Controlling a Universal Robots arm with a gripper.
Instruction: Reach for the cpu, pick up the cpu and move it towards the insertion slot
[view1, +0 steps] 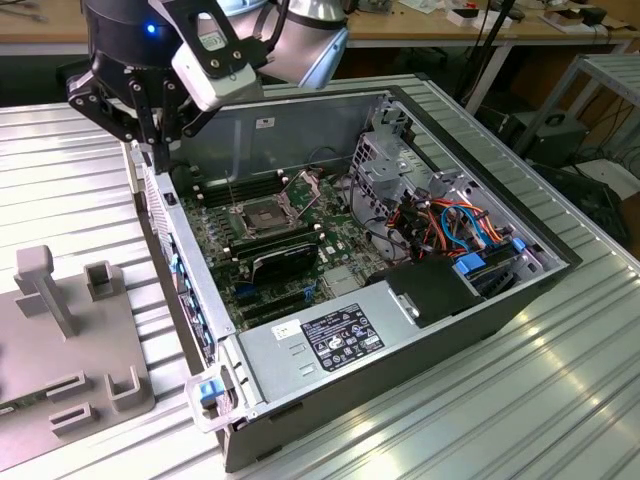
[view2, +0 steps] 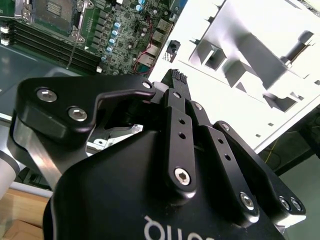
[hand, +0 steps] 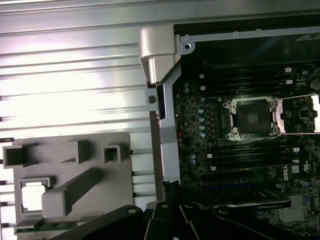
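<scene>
Gripper (view1: 157, 150): jaws clenched, nothing held, above case (view1: 300, 128) edge. Cpu (hand: 33, 195): seated in fixture (hand: 75, 165); should be approached squarely, jaws released.

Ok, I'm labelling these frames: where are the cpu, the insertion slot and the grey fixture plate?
cpu (hand: 33, 196): first wrist view, middle of its pale top face.
insertion slot (hand: 251, 118): first wrist view, dark centre of the socket.
grey fixture plate (hand: 118, 186): first wrist view, bare flat part.

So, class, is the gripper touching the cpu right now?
Apart. In the first wrist view the cpu lies in a pocket of the grey fixture, while the gripper hangs well aside, by the computer case.
</scene>
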